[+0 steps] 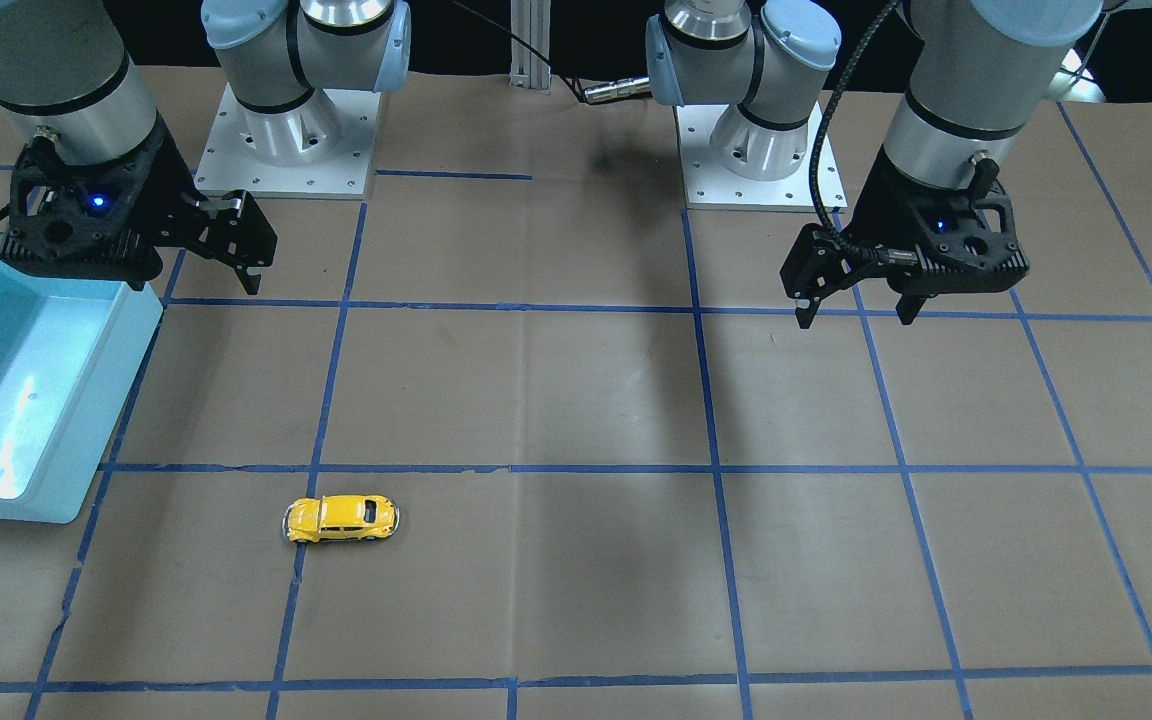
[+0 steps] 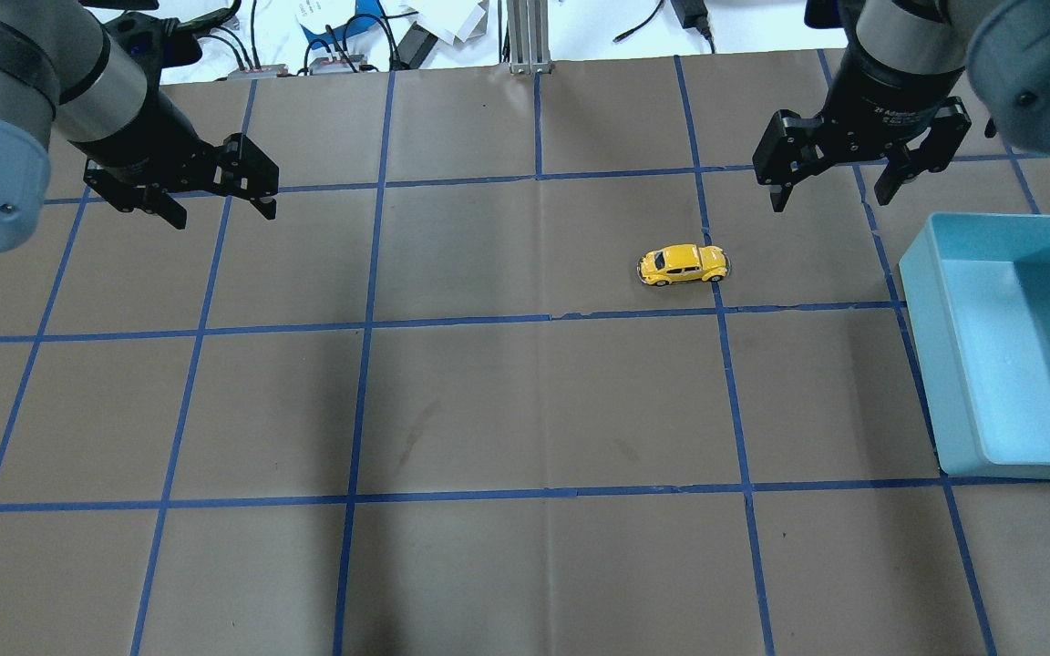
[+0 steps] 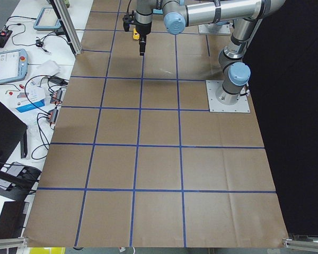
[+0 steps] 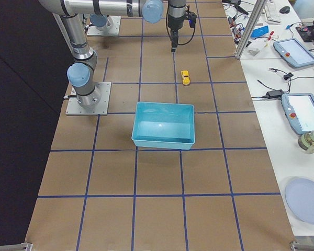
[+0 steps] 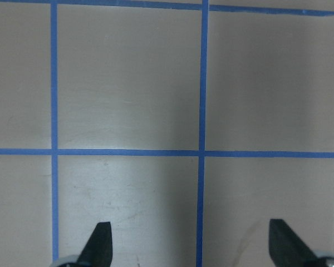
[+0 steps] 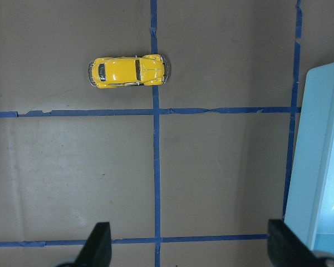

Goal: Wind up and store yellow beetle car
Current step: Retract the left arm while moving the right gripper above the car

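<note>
The right gripper (image 2: 834, 202) hangs above the table (image 2: 452, 410) with its fingers spread apart and nothing between them. The left gripper (image 2: 225, 217) hangs the same way, spread and empty, well off toward the table's left end. The yellow beetle car (image 2: 683, 264) stands on its wheels on the brown paper near the right gripper, in the half of the table away from the robot's bases, with one end over a blue tape line (image 2: 734, 401). A light blue bin (image 2: 940, 364) sits open side up, apart from the car, toward the table's right end.
</note>
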### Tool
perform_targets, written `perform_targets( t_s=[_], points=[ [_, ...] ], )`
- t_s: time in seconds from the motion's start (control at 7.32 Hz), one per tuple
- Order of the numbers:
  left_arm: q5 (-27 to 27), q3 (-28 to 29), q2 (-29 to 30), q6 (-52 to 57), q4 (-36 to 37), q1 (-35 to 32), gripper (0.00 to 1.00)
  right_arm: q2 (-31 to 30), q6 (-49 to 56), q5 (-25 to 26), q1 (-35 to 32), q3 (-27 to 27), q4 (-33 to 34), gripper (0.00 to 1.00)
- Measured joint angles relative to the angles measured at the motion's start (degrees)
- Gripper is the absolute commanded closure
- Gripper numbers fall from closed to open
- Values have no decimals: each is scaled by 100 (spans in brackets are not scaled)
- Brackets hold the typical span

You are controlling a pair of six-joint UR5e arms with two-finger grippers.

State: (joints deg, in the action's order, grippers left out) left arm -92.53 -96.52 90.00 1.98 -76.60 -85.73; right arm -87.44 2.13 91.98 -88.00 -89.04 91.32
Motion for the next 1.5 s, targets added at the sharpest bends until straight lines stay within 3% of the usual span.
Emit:
perform_targets(
  t_s=[0.41, 0.96, 1.5],
  points=[
    [-118, -40, -9, 343, 61, -194, 0, 25, 52, -5, -3, 27, 486, 0],
    [532, -26, -337, 833, -485, -574, 0, 8, 64, -10, -21, 38, 561, 0],
    [-65, -114, -552, 864, -789, -597, 0, 36, 1070, 0, -36, 60, 727, 0]
  ],
)
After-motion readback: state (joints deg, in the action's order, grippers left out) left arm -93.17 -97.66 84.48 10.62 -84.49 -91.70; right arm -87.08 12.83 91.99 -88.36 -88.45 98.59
